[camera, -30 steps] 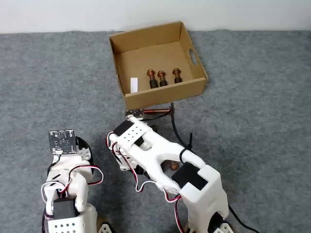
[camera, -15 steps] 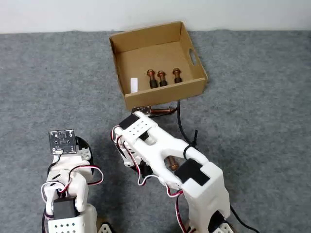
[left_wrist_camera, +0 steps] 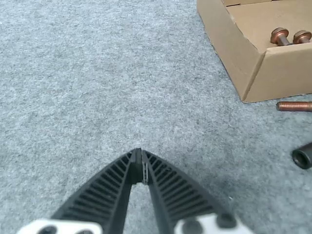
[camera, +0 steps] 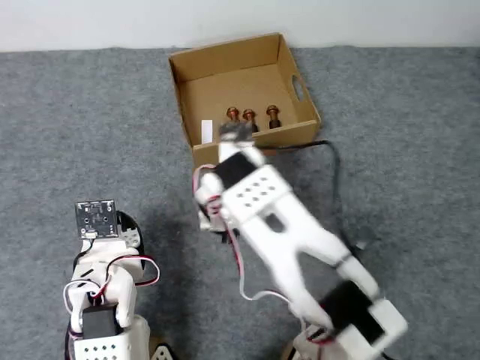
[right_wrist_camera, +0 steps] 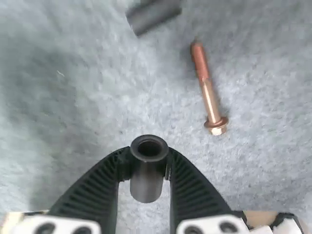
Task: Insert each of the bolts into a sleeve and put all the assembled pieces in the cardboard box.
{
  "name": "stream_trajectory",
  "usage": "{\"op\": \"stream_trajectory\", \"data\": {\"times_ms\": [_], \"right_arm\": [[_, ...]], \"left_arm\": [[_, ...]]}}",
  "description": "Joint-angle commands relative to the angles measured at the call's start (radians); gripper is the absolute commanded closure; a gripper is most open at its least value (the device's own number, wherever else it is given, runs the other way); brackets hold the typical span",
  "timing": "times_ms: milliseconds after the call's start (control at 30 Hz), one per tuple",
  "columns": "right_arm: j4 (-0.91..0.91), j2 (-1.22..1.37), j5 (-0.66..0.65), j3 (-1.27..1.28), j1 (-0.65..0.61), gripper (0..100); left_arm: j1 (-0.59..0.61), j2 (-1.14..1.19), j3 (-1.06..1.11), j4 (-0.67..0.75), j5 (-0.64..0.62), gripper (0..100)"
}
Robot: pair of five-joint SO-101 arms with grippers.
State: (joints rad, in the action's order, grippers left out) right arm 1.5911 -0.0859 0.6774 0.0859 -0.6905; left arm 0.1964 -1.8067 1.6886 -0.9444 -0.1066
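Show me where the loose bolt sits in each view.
High view: the right arm covers the carpet in front of the cardboard box, where it lies.
Left wrist view: loose bolt just off the box's near corner.
Right wrist view: loose bolt beyond the held sleeve, near the loose sleeve.
Shared landmark: the loose sleeve, in both wrist views.

A robotics lab bench, by the look of it: grey felt-like worktop [camera: 420, 165], bare white wall [camera: 375, 22] behind, and two white plastic arms, left arm [camera: 101, 289] and right arm [camera: 262, 199], with red, black and white wires looping loose.
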Motion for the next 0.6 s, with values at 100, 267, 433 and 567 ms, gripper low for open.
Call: {"op": "stream_trajectory", "data": {"times_ms": [100,267,433,567], "right_arm": [[0.018,-0.275,-0.011,0.106,0.217,99.1],[0.013,-0.51,-0.014,0.249,0.378,99.1],[0.012,-0.768,-0.052,0.402,0.496,99.1],[0.01,-0.984,-0.153,0.523,0.634,99.1]], "left_arm": [[-0.044,-0.009,-0.005,-0.072,-0.005,99],[-0.095,-0.009,-0.005,-0.083,-0.003,99],[-0.166,-0.009,-0.007,-0.084,0.069,99],[-0.176,-0.009,-0.012,-0.087,0.078,99]]}}
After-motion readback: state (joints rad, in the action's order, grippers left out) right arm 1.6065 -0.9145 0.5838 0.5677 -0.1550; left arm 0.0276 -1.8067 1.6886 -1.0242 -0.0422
